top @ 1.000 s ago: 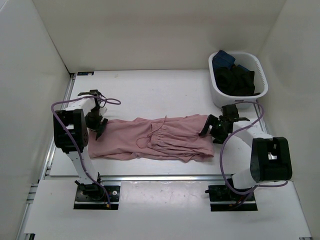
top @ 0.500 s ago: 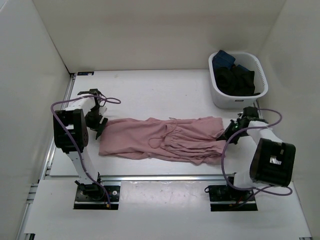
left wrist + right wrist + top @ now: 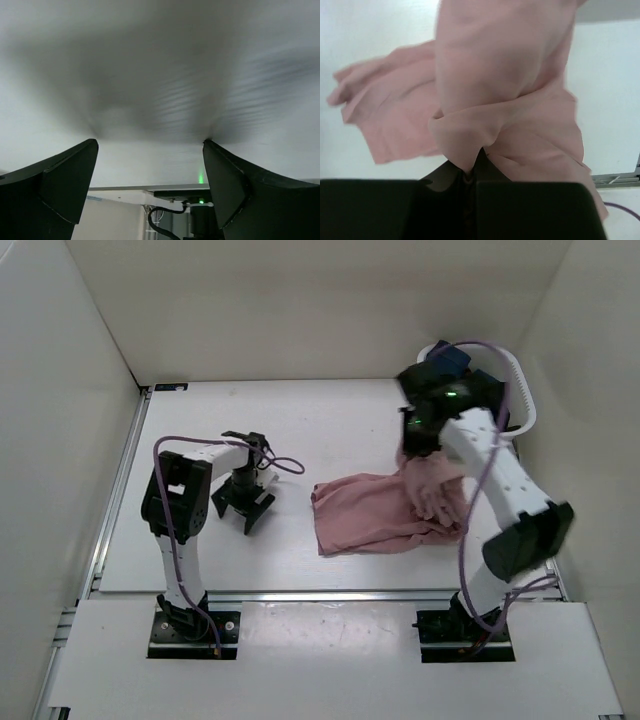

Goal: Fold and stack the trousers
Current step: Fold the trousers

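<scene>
Folding is beginning: right claw (image 3: 412, 448) is pinching the trousers (image 3: 365, 515) aloft, left claw (image 3: 245, 513) is gaping empty, next move likely needing leftward draping.

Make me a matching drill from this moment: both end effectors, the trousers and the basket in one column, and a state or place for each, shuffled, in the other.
Column one
1. left end effector
2. right end effector
3. trousers
4. basket

Column two
A. white, at the far right of the table, partly hidden
B. shut on pink fabric, up off the table
C. open, holding nothing, left of the garment
D. pink, one end held up, the rest bunched on the table

Pairs: 1-C, 2-B, 3-D, 4-A
</scene>
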